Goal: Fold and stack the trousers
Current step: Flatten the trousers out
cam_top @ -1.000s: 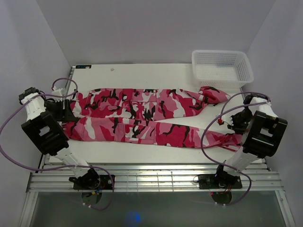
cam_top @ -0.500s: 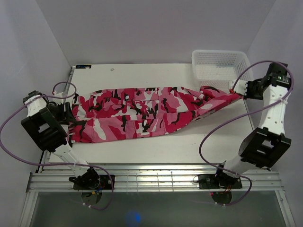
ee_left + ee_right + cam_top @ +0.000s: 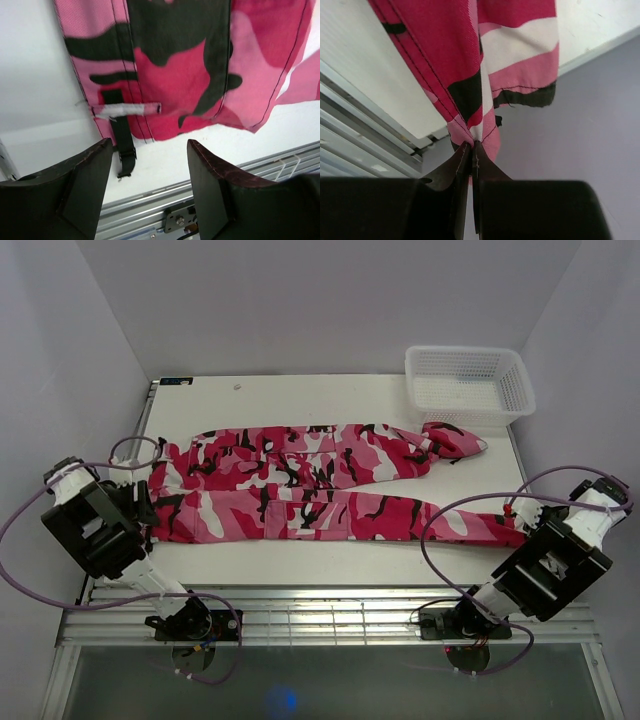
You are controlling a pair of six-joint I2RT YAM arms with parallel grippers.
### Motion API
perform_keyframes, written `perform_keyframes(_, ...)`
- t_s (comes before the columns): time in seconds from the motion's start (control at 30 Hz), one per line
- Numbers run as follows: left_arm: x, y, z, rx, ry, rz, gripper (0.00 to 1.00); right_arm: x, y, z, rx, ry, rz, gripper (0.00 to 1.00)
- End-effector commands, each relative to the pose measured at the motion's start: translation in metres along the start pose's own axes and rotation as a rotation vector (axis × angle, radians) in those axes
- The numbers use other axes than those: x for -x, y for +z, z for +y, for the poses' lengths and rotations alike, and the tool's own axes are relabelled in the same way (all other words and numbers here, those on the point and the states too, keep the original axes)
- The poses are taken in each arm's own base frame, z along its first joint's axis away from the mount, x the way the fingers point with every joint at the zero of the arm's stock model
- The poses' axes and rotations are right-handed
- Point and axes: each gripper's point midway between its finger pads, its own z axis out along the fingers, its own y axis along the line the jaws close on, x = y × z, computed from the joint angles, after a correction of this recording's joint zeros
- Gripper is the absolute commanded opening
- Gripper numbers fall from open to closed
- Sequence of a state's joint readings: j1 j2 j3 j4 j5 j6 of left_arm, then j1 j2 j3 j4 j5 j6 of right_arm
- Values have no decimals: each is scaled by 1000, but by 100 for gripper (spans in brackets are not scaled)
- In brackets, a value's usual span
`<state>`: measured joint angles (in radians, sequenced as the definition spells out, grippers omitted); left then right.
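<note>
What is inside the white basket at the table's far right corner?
Only the mesh floor of the basket shows; nothing covers it. The trousers lie outside, one leg end by its near wall.

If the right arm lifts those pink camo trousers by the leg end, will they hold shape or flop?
Probably floppy: the pink camouflage trousers bunch into a pinch at the right gripper and lie wrinkled on the white table. Likely light, since a two-finger pinch holds the hem. The unheld length would probably drape and drag.
</note>
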<state>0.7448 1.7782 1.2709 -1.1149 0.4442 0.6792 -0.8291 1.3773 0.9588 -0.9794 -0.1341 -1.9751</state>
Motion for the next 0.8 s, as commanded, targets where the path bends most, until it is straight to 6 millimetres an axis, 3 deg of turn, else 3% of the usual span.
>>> perform_keyframes(0.0, -14, -10, 0, 82, 74, -6, 72, -13, -23, -47, -106, -240, 54, 8)
perform_keyframes(0.27, -53, 26, -10, 40, 17, 44, 73, -6, -15, -38, -104, -266, 31, 8)
perform_keyframes(0.43, -68, 45, -1, 81, -35, 65, 75, 0, -12, -32, -102, -264, 6, 8)
perform_keyframes(0.53, -72, 50, -1, 76, -45, 73, 56, 3, -12, -34, -111, -270, -8, 8)
perform_keyframes(0.57, -70, 50, -1, 74, -48, 69, 40, 5, -12, -35, -114, -273, -12, 8)
perform_keyframes(0.67, -49, 42, 1, 57, -56, 29, 18, 15, -16, -50, -160, -257, -37, 8)
perform_keyframes(0.7, -44, 37, -2, 42, -76, 30, 4, 16, -21, -62, -186, -251, -40, 8)
perform_keyframes(0.77, -9, 20, 8, 46, -74, -29, 0, 30, -26, -81, -230, -211, -82, 8)
